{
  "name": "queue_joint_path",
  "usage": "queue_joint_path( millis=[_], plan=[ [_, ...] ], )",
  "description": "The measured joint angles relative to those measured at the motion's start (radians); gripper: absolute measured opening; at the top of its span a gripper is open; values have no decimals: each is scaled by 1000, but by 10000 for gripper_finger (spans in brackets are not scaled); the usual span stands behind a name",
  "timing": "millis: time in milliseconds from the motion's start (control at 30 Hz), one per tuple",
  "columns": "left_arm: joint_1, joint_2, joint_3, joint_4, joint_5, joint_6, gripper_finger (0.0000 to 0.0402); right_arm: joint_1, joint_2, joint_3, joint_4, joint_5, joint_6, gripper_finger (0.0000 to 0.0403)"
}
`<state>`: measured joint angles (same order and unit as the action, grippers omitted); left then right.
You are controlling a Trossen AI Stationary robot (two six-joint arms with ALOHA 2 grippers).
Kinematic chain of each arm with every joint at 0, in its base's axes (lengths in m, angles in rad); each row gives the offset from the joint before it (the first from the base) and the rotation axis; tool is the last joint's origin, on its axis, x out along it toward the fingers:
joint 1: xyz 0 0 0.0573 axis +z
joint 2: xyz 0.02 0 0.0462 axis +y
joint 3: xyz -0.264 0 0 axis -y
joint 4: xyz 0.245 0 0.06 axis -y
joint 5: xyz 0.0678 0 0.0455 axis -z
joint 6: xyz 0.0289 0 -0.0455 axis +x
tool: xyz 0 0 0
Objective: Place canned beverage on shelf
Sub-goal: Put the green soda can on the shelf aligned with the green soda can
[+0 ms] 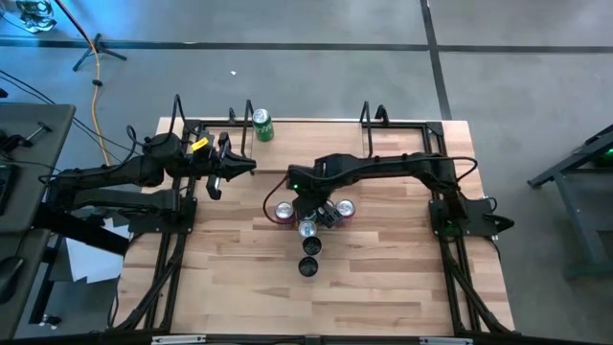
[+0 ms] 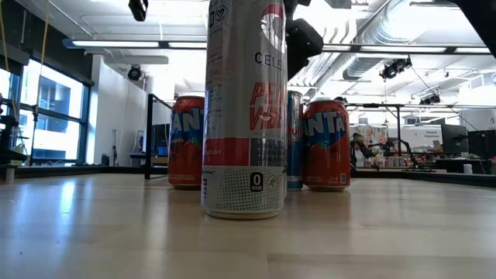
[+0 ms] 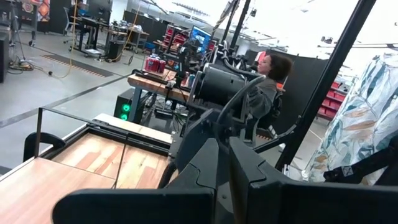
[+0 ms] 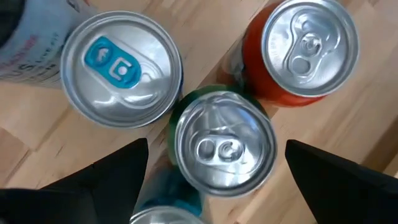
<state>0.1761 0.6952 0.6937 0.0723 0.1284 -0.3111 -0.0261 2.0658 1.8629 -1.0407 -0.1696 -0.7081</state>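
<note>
- Five cans and more bunched at mid-bench (image 1: 220, 278), upright, well short of the shelf (image 1: 316, 126) along the far edge.
- Between the right gripper (image 4: 217, 180) fingers (image 4: 112, 174): canned beverage (image 4: 225, 146), upright, seen from above; plain silver lid with pull tab, green side just showing under the rim.
- Right gripper spread wide, one finger on each side of that can, a gap showing on both sides; no squeeze visible.
- Touching or just beside it: blue-tab can (image 4: 121, 68) with silver lid, and red can (image 4: 308, 46) with orange-red wall.
- From bench height: tall silver can (image 2: 244, 108) nearest, with red and grey lettering; second red can (image 2: 186, 143) behind it on the left, slim blue can (image 2: 294, 139) to its right.
- Alone at the far edge, left of centre: green can (image 1: 261, 125), upright, by a black wire upright (image 1: 247, 113); on the shelf board or just beside it, cannot tell.
- Left gripper (image 1: 251, 169) pressed closed on nothing, hanging over the far left of the bench, well apart from the cluster.
- Beyond the bench: a seated person (image 3: 273, 74) among other workbenches.
</note>
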Motion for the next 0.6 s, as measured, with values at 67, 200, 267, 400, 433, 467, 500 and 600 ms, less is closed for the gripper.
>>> queue_joint_path(
  millis=[67,200,267,400,433,467,500,600],
  plan=[
    [0,0,0,0,-1,0,0,0,11,0,13,-4,-8,366],
    [0,0,0,0,-1,-1,0,0,41,0,11,-4,-14,366],
    [0,0,0,0,-2,-1,0,1,51,0,12,11,-15,366],
    [0,0,0,0,-2,-1,0,1,51,0,17,12,-14,362],
    [0,0,0,0,-2,-1,0,1,51,0,17,12,-11,357],
    [0,0,0,0,-2,-1,0,1,51,0,17,11,-9,350],
    [0,0,0,0,-2,-1,0,1,51,0,17,10,-8,340],
    [0,0,0,0,-2,-1,0,2,51,0,18,8,-8,303]
  ],
)
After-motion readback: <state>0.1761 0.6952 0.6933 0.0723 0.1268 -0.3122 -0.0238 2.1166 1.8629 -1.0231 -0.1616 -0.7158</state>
